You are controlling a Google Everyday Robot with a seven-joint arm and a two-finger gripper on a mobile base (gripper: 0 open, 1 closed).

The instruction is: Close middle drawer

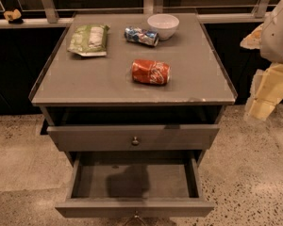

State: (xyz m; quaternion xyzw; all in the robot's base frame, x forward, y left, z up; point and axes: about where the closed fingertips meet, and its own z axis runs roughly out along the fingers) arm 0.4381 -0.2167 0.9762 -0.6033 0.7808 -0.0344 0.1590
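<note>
The middle drawer (pixel 134 207) is pulled far out at the bottom of the camera view. Its flat grey front faces me, its small metal knob (pixel 135 216) sits at the frame's lower edge, and its shallow grey box is empty inside. Above it the top drawer (pixel 132 137), with a round knob, stands out a little from the cabinet. The lowest drawer is out of view. My gripper (pixel 262 108) hangs at the right edge of the frame, to the right of the cabinet's front right corner. It is above the floor and apart from both drawers.
On the cabinet top (pixel 85 86) lie a red can on its side (pixel 151 72), a blue and silver can (pixel 141 36), a white bowl (pixel 163 25) and a green snack bag (pixel 89 39). Speckled floor (pixel 19 159) lies to either side. A railing (pixel 108 11) runs behind.
</note>
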